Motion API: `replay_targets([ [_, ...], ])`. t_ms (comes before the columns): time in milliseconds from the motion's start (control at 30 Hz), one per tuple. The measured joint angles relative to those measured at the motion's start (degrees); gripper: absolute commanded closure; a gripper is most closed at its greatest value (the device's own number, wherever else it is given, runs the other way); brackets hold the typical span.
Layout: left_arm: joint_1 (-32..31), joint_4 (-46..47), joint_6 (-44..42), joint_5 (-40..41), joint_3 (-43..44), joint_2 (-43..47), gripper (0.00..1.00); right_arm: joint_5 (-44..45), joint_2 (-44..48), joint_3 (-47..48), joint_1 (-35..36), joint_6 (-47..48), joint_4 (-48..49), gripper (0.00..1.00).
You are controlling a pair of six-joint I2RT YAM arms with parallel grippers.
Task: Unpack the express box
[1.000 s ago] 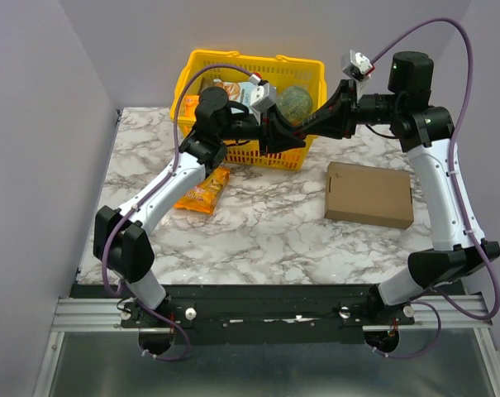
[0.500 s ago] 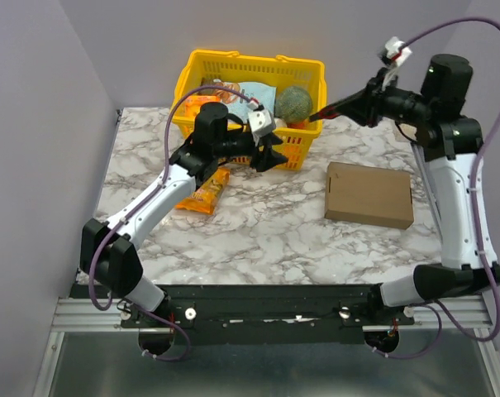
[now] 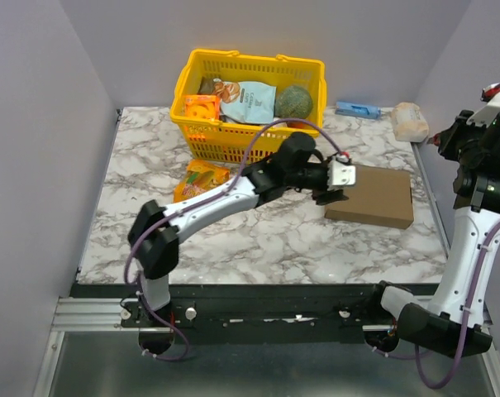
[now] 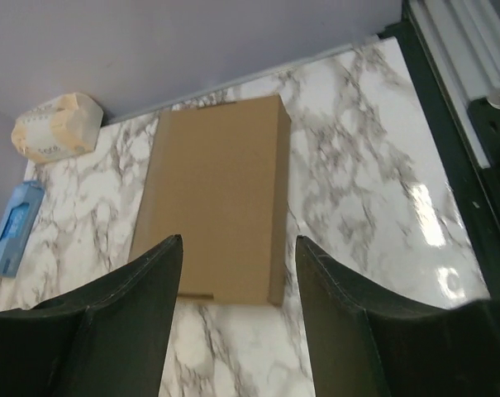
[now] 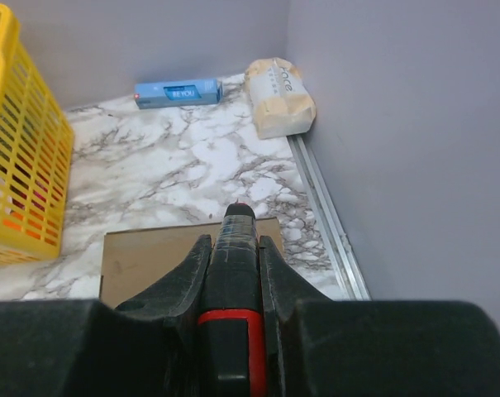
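L gripper point(image 4: 237, 248), jaws apart, by express box point(image 4: 216, 194); R gripper point(image 5: 233, 244) round black-red tool point(image 5: 231, 285)

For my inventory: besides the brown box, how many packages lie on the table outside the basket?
3: orange snack bag before the basket, blue packet at the back wall, cream pack in the back-right corner. The left arm may hide more.

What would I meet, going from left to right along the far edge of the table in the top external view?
yellow basket → small blue box → beige wrapped pack
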State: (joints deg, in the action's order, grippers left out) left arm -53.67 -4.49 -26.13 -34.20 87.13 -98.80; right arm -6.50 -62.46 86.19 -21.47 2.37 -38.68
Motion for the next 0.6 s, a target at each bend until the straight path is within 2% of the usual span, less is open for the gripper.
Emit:
replay_targets([
  [133,-2.4,-1.2,5.5,5.2,20.3,-18.3,0.38,-3.0,1.0,-3.6,-1.7,1.7,1.4,1.0],
  [267,-2.4,-0.5,10.2,10.1,32.1,-31.1,0.39,-5.5,1.8,-3.7,-1.9,2.4,1.7,1.0],
  [433,-2.2,1.0,12.5,13.5,34.2,-38.2,0.42,-7.1,3.4,-3.8,-1.9,2.2,1.8,1.0],
  [600,-2.2,3.0,12.1,14.1,28.9,-38.8,0.45,-8.3,4.1,-3.8,-1.9,2.2,1.8,1.0],
])
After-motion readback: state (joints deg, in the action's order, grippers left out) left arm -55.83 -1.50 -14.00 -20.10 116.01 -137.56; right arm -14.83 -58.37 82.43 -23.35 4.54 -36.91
